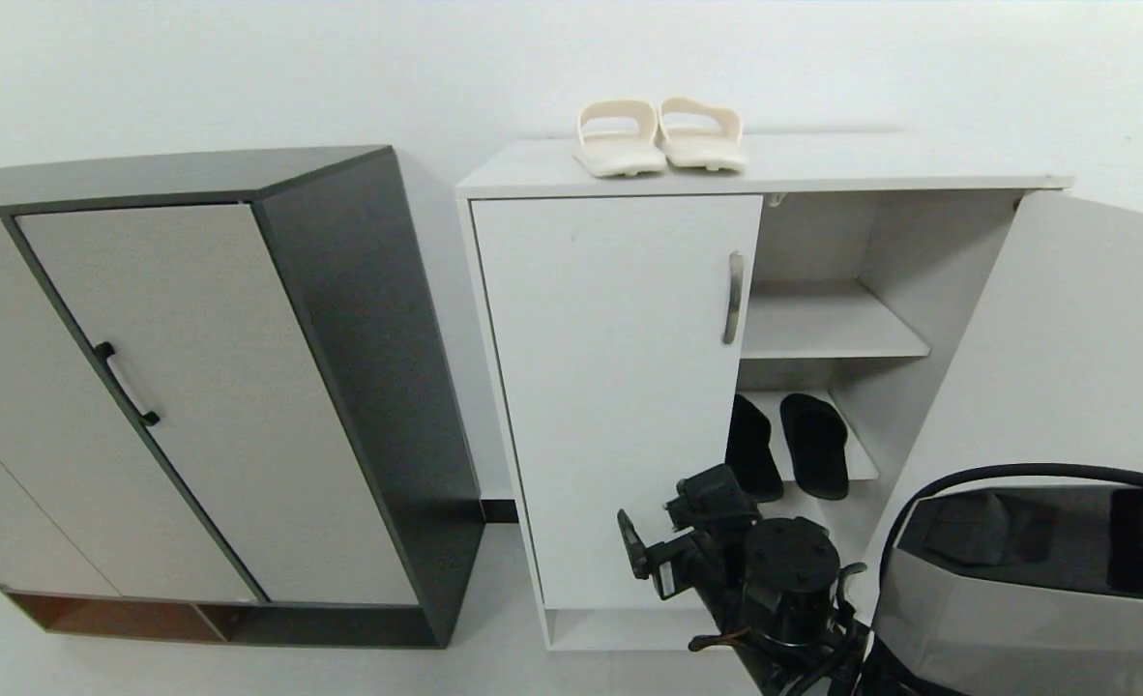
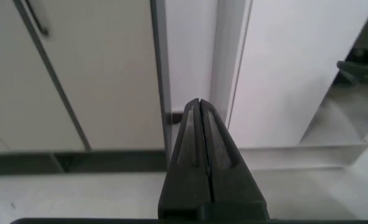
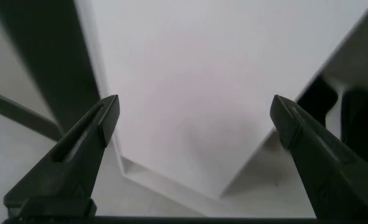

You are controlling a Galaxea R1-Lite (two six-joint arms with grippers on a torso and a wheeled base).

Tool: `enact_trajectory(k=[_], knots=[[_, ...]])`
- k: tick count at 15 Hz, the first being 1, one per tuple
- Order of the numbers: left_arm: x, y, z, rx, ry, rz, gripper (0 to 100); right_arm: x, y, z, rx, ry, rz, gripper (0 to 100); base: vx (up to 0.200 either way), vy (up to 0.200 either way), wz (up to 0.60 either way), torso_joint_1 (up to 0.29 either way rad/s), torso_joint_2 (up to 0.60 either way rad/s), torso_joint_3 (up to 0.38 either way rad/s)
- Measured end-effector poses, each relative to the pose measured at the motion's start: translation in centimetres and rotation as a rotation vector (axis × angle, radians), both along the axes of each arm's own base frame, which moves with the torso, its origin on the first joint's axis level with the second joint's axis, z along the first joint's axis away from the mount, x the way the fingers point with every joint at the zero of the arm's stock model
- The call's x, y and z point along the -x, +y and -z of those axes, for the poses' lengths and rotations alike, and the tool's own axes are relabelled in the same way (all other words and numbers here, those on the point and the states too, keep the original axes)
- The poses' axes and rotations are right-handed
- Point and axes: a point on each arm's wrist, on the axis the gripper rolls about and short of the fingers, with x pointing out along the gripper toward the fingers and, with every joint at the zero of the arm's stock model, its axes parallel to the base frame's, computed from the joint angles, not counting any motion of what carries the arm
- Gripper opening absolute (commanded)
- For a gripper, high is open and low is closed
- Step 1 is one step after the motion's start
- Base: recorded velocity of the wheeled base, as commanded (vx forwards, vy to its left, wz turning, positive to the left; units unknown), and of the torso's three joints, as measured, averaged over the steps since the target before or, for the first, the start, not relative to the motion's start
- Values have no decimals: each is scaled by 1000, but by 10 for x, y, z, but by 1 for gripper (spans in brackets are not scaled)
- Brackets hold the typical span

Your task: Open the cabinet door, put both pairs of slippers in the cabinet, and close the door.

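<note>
A cream pair of slippers lies on top of the white cabinet. The cabinet's right door stands swung open, while its left door, with a metal handle, is closed. A black pair of slippers rests on the lower shelf inside, and its edge appears as black slippers in the right wrist view. My right gripper is open and holds nothing, low in front of the closed left door. My left gripper is shut and holds nothing, low down and facing the gap between the two cabinets.
A dark cabinet with grey doors stands left of the white one, a narrow gap between them. An upper shelf inside the white cabinet is bare. Pale floor lies in front.
</note>
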Motion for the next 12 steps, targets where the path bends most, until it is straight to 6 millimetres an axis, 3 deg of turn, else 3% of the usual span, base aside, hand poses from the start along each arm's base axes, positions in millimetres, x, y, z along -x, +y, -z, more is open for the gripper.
enact_trajectory(k=[12], knots=[[0, 0, 0, 0, 1, 0, 0, 0, 0, 0, 1, 2, 1, 100, 0, 0, 0, 144, -472, -332]])
